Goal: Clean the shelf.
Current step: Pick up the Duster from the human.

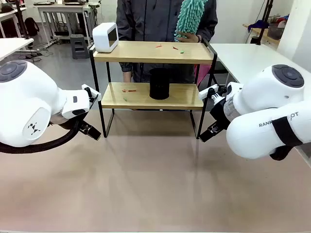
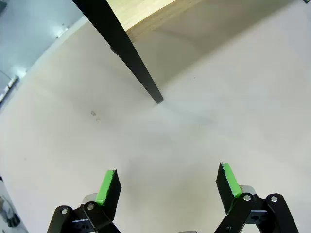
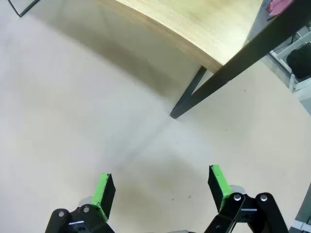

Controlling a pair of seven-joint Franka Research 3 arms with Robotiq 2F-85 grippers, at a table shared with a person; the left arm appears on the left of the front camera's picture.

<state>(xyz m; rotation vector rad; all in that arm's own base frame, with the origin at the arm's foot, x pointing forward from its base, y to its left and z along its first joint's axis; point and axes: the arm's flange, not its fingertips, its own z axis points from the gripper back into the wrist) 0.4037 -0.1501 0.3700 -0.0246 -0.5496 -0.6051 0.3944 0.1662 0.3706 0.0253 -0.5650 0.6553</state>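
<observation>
Hardly begun, judging by the small two-tier shelf (image 1: 141, 52) of light wooden boards in a thin black metal frame, standing mid-table between the arms with small red and green scraps (image 1: 170, 47) on both boards, a white box-shaped device (image 1: 105, 37) on top and a black cylinder (image 1: 159, 83) below. Left gripper (image 2: 168, 180) and right gripper (image 3: 161, 183) both wide open and empty, low over bare tabletop (image 2: 204, 131) near the front legs. Fluffy teal duster (image 1: 190, 17) upright in a person's hand (image 1: 189, 37) behind the top board, possibly touching it, so all wiping left to do.
</observation>
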